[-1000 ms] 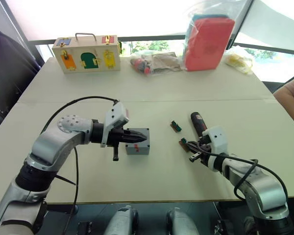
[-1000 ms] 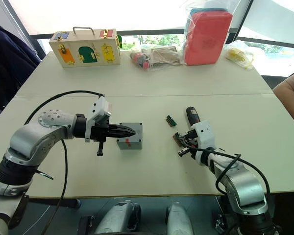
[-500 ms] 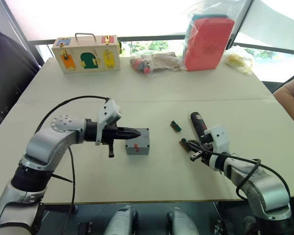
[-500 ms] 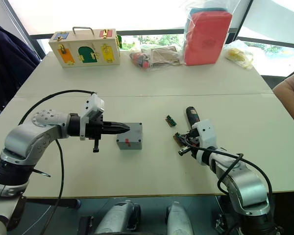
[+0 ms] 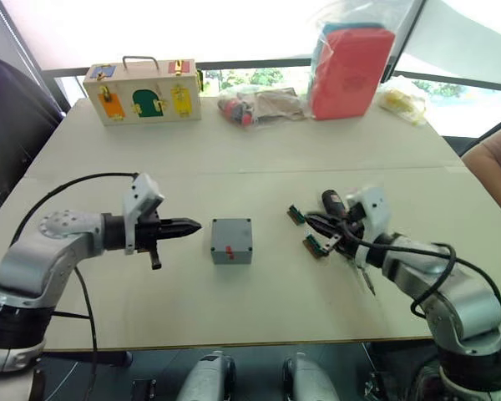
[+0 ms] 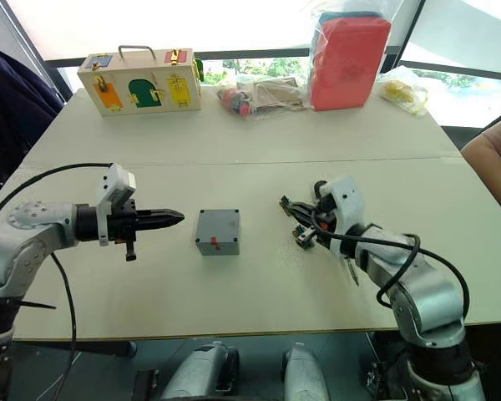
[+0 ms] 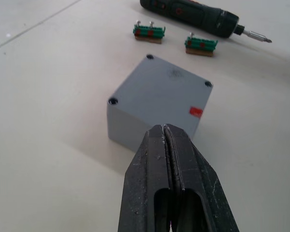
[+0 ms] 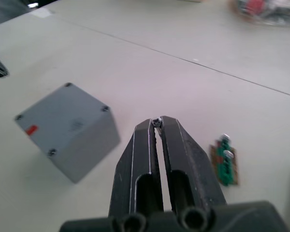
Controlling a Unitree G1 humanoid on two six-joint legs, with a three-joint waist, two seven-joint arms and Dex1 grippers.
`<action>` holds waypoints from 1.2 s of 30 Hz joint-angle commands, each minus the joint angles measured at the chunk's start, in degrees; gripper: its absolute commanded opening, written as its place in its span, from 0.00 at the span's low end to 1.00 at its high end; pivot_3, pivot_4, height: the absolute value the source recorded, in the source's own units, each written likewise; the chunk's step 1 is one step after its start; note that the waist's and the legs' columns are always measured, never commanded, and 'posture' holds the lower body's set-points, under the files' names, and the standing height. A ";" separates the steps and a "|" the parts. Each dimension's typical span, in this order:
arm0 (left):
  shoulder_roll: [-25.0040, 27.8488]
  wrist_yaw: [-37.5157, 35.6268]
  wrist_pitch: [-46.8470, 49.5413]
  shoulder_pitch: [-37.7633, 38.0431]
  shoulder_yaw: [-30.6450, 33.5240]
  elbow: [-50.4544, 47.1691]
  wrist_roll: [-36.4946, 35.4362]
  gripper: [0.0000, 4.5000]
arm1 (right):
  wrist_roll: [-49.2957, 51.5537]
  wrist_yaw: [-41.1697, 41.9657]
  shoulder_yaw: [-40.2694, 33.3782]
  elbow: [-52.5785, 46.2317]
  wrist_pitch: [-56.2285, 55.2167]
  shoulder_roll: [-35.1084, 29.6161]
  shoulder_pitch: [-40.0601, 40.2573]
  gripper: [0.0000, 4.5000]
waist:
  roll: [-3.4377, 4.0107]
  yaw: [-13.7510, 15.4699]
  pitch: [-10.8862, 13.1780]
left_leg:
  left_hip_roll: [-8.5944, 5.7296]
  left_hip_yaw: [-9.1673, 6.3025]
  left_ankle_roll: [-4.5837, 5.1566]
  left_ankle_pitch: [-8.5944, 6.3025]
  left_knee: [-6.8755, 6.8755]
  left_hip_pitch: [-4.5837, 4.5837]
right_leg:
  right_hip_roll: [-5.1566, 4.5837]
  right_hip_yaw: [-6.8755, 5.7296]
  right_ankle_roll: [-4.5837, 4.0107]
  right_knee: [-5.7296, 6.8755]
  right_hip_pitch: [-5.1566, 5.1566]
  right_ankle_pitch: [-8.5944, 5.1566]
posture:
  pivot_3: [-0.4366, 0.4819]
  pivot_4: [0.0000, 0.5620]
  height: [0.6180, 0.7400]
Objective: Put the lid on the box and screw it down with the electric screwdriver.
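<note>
The grey box [image 5: 231,241] stands mid-table with a red mark on its near side. The lid [image 7: 171,87] lies flat on top of it, holes at its corners. My left gripper [image 5: 189,225] is shut and empty, a short way left of the box and pointing at it. My right gripper [image 8: 157,122] hovers over the green strips right of the box, shut on a tiny metal piece that looks like a screw. The electric screwdriver [image 7: 193,17] lies on the table beyond the strips, partly behind my right gripper in the eye views.
Two green strips [image 7: 149,33] [image 7: 200,44] carrying small screws lie between box and screwdriver. At the far edge stand a wooden box with coloured doors [image 5: 144,90], plastic bags [image 5: 263,104] and a red pack [image 5: 355,63]. A person's arm [image 5: 493,159] shows at the right.
My left gripper has drawn back leftward off the box. My right gripper has risen from the near green strip and swung toward the box. The camera has shifted slightly.
</note>
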 commanded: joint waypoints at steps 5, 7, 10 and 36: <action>-0.70 4.74 1.64 3.01 3.48 -6.61 -2.84 0.00 | 0.04 2.01 5.97 7.74 -3.71 5.16 -6.85 0.03 | -0.01 0.09 0.01 | 0.00 -0.03 -0.01 0.00 0.03 0.00 | -0.04 -0.01 -0.22 -0.07 0.00 -0.02 | 0.48 0.27 1.00; -1.00 5.96 2.25 3.77 4.07 -7.93 -3.62 0.00 | -0.76 2.96 8.00 10.65 -5.18 6.29 -7.94 0.03 | 0.00 0.03 0.02 | 0.00 -0.03 -0.02 -0.01 0.01 0.00 | -0.03 0.00 -0.17 -0.06 -0.02 0.01 | 0.48 0.27 1.00; -1.02 7.12 2.75 4.58 4.76 -8.91 -4.17 0.00 | -1.96 4.37 10.09 13.76 -7.32 6.86 -8.79 0.03 | 0.02 -0.16 0.03 | 0.00 -0.03 -0.02 0.00 -0.02 0.00 | -0.01 0.00 -0.08 -0.06 -0.04 0.06 | 0.48 0.27 1.00; -1.77 10.32 3.64 4.18 3.48 -9.68 -5.37 0.00 | -6.34 6.13 11.23 21.36 -12.07 8.97 -11.09 0.03 | 0.06 -0.11 0.05 | -0.01 -0.02 -0.07 0.01 -0.04 0.00 | 0.03 -0.02 -0.09 -0.04 -0.06 0.07 | 0.48 0.27 1.00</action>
